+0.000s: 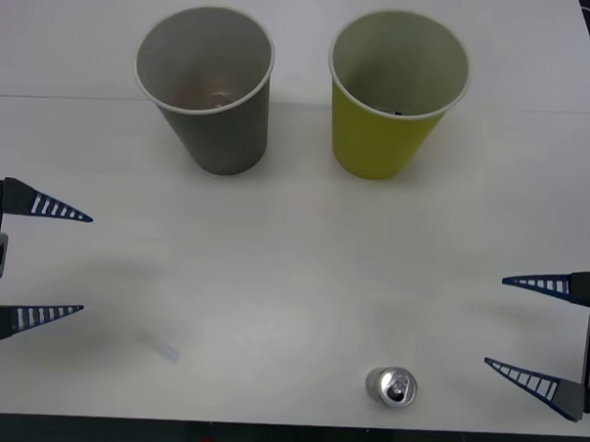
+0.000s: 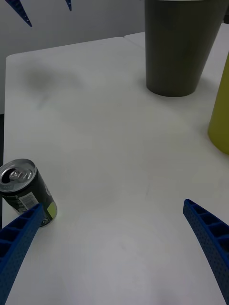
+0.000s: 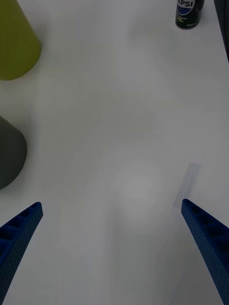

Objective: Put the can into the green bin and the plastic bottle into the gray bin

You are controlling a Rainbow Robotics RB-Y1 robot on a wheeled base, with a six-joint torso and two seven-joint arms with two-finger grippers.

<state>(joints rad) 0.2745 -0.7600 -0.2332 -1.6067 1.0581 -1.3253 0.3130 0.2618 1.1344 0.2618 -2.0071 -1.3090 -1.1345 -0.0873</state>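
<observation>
Table (image 1: 293,270) middle bare; gray cup (image 1: 208,90) and green cup (image 1: 394,93) block far side, narrow gap between; can (image 1: 392,387) upright at near edge.

Shiny metal can (image 1: 392,387), matt paper gray bin (image 1: 208,85) and green bin (image 1: 394,88), smooth matt table (image 1: 293,270).

The left pincer (image 1: 73,263) sits at the left edge of the front view, halfway down, its two blue ribbed fingers spread wide and pointing toward the frame's centre. The right pincer (image 1: 494,322) sits at the lower right edge, fingers likewise spread wide, pointing inward, holding nothing.
</observation>
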